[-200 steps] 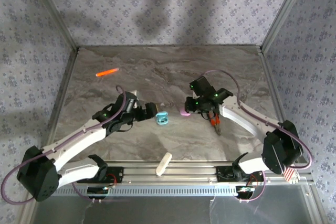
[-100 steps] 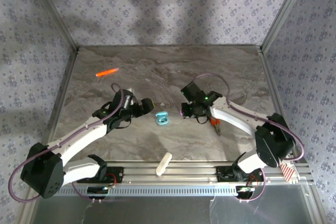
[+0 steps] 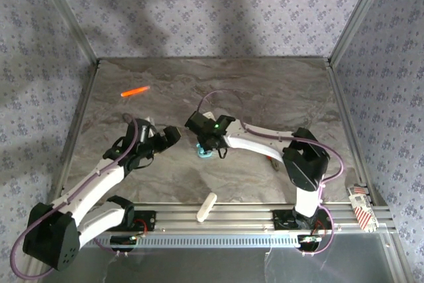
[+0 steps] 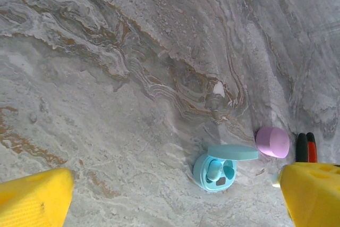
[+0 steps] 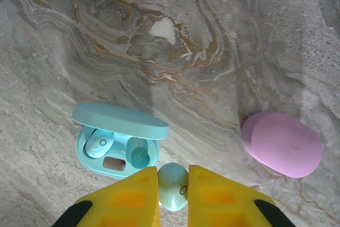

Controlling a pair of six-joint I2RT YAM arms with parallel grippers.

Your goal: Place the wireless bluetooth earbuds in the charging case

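two yellow fingers of my right gripper [image 5: 173, 173] are closed to a narrow gap on one light teal earbud [image 5: 173, 191]. i pinch it by its sides, just beside the near rim of the teal charging case [image 5: 114, 167]. the case lies open on the marble table [image 5: 64, 35], its lid [image 5: 120, 120] tipped up behind the wells. a second teal earbud [image 5: 99, 143] sits in the well toward the left of my wrist view; the well next to it looks empty. a closed pink case [image 5: 281, 144] lies apart, on the other side of the held bud. seen from above, this arm reaches across the middle of the table and the gripper hangs right over the teal case.

my left gripper [image 4: 174, 179] is spread wide with nothing between its fingers. it faces both cases from a distance. red and black handles [image 4: 305, 147] lie just beside the pink one. an orange pen [image 3: 135, 91] rests far back on the left.
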